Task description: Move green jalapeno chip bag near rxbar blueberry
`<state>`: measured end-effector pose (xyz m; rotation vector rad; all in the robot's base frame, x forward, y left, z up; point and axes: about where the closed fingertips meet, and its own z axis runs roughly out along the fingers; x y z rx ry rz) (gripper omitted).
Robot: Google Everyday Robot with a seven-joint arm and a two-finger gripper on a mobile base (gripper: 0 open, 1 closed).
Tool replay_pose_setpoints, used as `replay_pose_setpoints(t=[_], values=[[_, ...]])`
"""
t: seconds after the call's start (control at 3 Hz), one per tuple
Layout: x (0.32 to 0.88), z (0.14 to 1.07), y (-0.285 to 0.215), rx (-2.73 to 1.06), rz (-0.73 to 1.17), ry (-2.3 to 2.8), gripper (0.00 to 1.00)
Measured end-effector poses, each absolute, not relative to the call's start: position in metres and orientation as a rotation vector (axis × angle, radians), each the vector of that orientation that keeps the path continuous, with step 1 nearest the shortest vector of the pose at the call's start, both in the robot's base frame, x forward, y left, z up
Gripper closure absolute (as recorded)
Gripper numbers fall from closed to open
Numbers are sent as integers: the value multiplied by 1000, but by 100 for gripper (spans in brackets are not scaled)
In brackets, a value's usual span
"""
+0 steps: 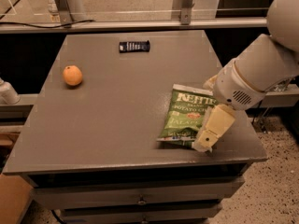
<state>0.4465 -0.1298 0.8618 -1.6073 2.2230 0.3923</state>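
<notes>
Grey and broad, the table (117, 115) is carrying three loose items. The robot's white arm (261, 73) is reaching in from the right. The green jalapeno chip bag (183, 113) is lying flat near the front right corner (lettering facing up). The gripper (204, 143) is hanging at the bag's lower right edge, overlapping it; it is spread wide. An orange (73, 75) is sitting toward the left, and the rxbar blueberry (134, 46) is lying near the far edge, well apart from the bag
</notes>
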Motion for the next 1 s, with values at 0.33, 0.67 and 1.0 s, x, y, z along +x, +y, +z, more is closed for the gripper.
replay_pose_setpoints(t=[0.33, 0.67, 1.0], values=[[440, 850, -117, -1612, 420, 2199, 15], [436, 842, -109, -1622, 403, 2148, 38], [439, 838, -110, -1618, 371, 2117, 62]])
